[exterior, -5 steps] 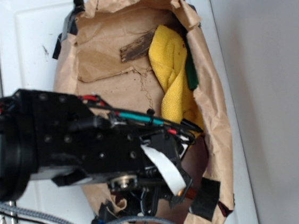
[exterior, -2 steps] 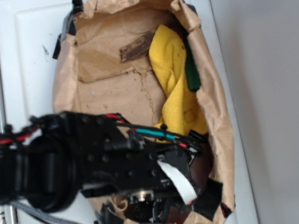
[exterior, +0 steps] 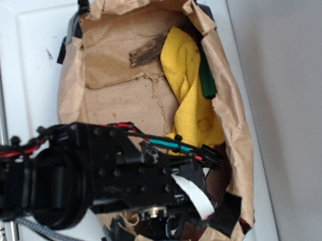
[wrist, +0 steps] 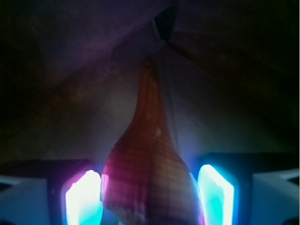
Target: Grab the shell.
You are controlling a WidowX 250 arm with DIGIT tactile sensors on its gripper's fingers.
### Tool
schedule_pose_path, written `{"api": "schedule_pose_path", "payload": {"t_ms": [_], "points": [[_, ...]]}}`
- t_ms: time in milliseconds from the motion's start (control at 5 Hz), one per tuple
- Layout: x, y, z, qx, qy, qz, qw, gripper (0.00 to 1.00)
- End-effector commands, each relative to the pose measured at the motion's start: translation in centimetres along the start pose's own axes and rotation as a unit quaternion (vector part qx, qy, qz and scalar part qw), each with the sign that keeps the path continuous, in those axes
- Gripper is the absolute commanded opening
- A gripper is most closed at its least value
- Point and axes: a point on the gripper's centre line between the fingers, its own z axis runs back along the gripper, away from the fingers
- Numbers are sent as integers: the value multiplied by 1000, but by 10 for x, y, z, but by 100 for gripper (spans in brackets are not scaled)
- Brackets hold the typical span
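A paper-lined basket (exterior: pixel 230 119) sits on a table (exterior: pixel 30 82), with the wood piece (exterior: pixel 147 50) near its top end and the cloth (exterior: pixel 189 88) just below it along the right wall. The arm (exterior: pixel 97 173) reaches in from the left over the basket's lower end. In the wrist view, the shell (wrist: pixel 147 173) lies between the gripper (wrist: pixel 149 199) fingers (wrist: pixel 83 199), its tip pointing away toward the paper (wrist: pixel 70 93) behind.
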Motion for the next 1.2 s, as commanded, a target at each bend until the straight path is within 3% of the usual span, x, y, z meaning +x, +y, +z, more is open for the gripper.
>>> {"api": "schedule_pose_path", "payload": {"t_ms": [0,200,600,1000], "points": [[-10,20,56,16,-10,64,998,0],[-17,35,83,51,22,129,990,0],[-27,46,137,75,74,232,967,0],[-32,54,178,34,48,259,964,0]]}}
